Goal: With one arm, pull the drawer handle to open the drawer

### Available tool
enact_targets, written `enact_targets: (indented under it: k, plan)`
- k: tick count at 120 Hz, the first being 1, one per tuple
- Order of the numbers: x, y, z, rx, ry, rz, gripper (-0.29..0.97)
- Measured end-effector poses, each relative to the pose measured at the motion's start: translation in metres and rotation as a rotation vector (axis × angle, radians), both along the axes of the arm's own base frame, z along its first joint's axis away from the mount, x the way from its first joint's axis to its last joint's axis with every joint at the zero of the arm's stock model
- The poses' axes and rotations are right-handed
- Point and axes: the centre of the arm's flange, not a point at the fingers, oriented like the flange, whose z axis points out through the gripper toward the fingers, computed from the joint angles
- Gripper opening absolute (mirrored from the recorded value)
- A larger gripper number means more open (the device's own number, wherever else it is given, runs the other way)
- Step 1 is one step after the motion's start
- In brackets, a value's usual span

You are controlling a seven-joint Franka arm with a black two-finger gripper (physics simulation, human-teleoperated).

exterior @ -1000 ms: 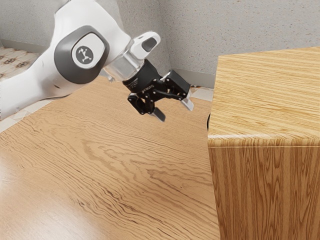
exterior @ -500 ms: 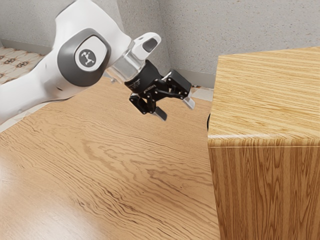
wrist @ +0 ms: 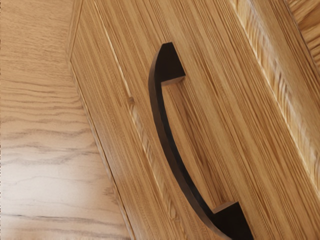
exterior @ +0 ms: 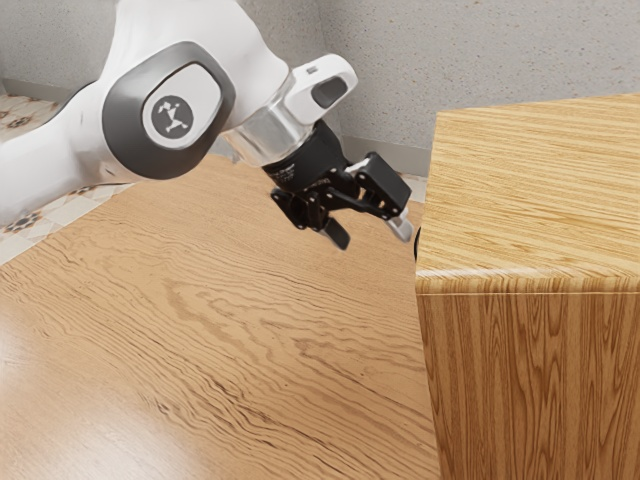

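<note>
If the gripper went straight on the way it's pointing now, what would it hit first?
Most likely the black drawer handle, which lies ahead of the hand on the drawer front. The open gripper points at that side of the cabinet, though exact depth is unclear.

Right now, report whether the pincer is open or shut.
Open: in the exterior view the pincer holds its two fingers apart, with nothing between them.

wood table (exterior: 200,330) w/ grey wall (exterior: 500,50) behind, tiled floor (exterior: 20,108) beside
</note>
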Motion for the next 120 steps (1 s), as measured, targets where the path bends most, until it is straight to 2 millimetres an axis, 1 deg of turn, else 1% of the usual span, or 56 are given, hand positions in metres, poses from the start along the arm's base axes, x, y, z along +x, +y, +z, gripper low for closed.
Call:
enact_targets:
  k: [15, 23, 38, 48, 73, 96, 120]
  plan:
    - [0.001, 0.013, -0.003, 0.003, 0.007, 0.023, 0.68]
    - [0.001, 0.016, -0.004, 0.0, 0.008, 0.03, 0.68]
    - [0.001, 0.013, -0.004, -0.007, 0.007, 0.026, 0.68]
    - [0.004, 0.011, -0.008, -0.01, 0.01, 0.026, 0.68]
    - [0.014, 0.013, -0.017, -0.023, 0.013, 0.037, 0.68]
    - [0.016, 0.014, -0.02, -0.031, 0.011, 0.044, 0.68]
    - [0.02, 0.011, -0.025, -0.044, 0.017, 0.044, 0.68]
